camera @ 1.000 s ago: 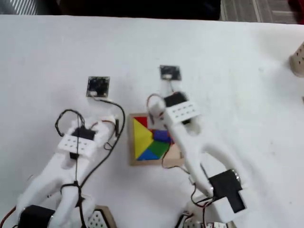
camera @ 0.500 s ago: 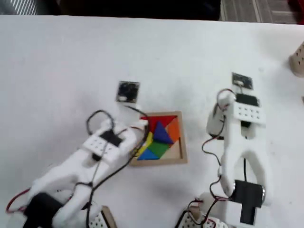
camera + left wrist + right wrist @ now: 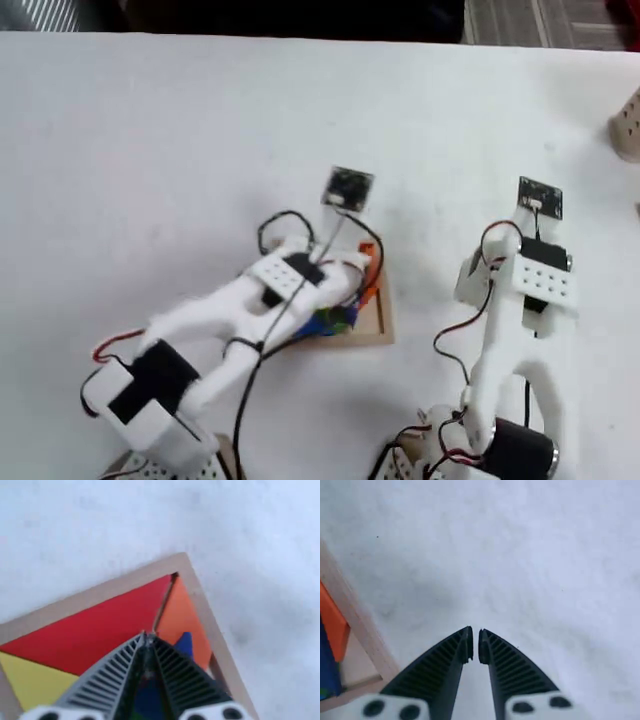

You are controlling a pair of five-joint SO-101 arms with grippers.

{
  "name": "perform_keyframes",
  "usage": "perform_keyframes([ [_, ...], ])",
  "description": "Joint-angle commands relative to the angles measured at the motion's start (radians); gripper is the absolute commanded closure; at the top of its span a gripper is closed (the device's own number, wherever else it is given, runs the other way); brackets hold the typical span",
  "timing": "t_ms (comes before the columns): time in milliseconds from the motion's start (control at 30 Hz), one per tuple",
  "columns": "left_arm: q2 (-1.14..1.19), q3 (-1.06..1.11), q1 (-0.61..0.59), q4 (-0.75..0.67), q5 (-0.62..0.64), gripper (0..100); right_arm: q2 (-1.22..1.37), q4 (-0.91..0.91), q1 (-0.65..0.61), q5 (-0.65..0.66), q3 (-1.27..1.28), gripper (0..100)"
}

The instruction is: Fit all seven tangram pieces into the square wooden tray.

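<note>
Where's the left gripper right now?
In its wrist view, the left gripper is over the tray, jaws shut, tips at the seam between the red piece and orange piece, near a corner.

light: bright, even | shadows: soft | high view: left arm (image 3: 215,310) smeared, perhaps motion
</note>
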Motion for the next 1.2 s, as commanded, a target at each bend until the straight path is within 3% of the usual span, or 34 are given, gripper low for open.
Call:
perform_keyframes([
  [0, -0.005, -0.046, 0.065, 0.005, -0.037, 98, -0.039, -0.013, 0.007, 0.014, -0.008, 98.1],
  [233, -0.005, -0.048, 0.182, -0.041, -0.058, 98, -0.039, -0.025, 0.007, 0.014, -0.005, 98.1],
  [633, -0.022, -0.078, 0.111, 0.012, -0.061, 98, -0.039, -0.038, 0.007, 0.014, 0.005, 98.1],
  [833, -0.208, -0.018, 0.108, 0.075, -0.069, 98, -0.039, -0.039, 0.007, 0.014, 0.006, 98.1],
  [1000, -0.343, 0.181, 0.246, 0.077, -0.196, 98, -0.039, -0.039, 0.007, 0.014, 0.006, 98.1],
  [1167, -0.328, 0.244, 0.332, 0.084, -0.176, 98, -0.039, -0.039, 0.007, 0.014, 0.006, 98.1],
])
